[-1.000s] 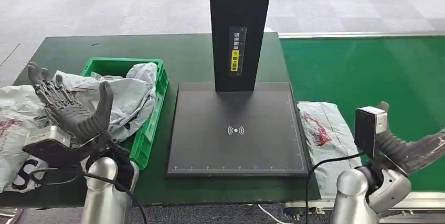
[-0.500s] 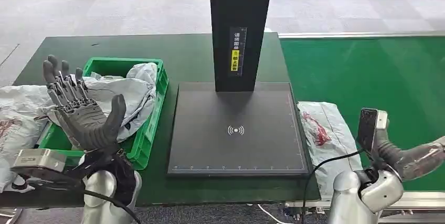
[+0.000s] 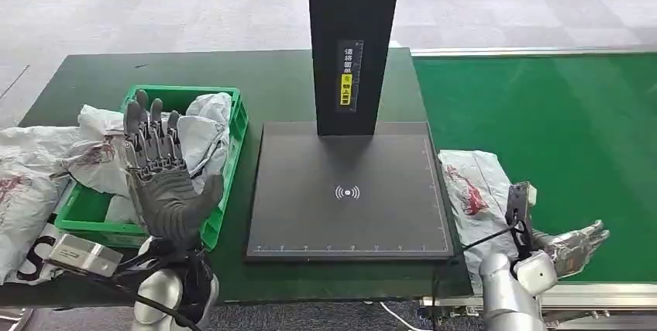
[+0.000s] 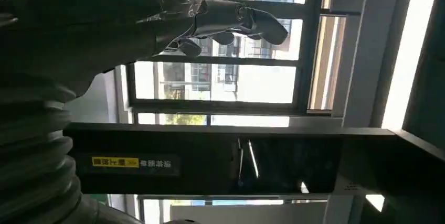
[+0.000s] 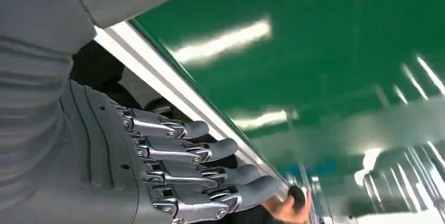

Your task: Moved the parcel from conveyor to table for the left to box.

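Note:
A grey-white parcel (image 3: 480, 195) with red print lies on the green conveyor (image 3: 542, 106), against the table's right edge. My right hand (image 3: 577, 244) hangs low at the conveyor's near edge, to the right of the parcel and apart from it. Its fingers (image 5: 210, 150) are stretched out and hold nothing. My left hand (image 3: 164, 180) is raised upright in front of the green box (image 3: 235, 125), fingers spread, palm empty. In the left wrist view its fingers (image 4: 231, 19) stand loosely apart against the windows.
Several poly bags fill the green box, and more bags (image 3: 23, 184) lie on the table's left end. A black scanner plate (image 3: 349, 191) with a tall black post (image 3: 355, 44) takes up the dark green table's (image 3: 271, 75) middle. A person's hand (image 5: 286, 209) shows past the conveyor's rail.
My left hand has swung rightward, from the table's left end to in front of the box. My right arm has dropped, and its hand now sits lower by the conveyor's edge.

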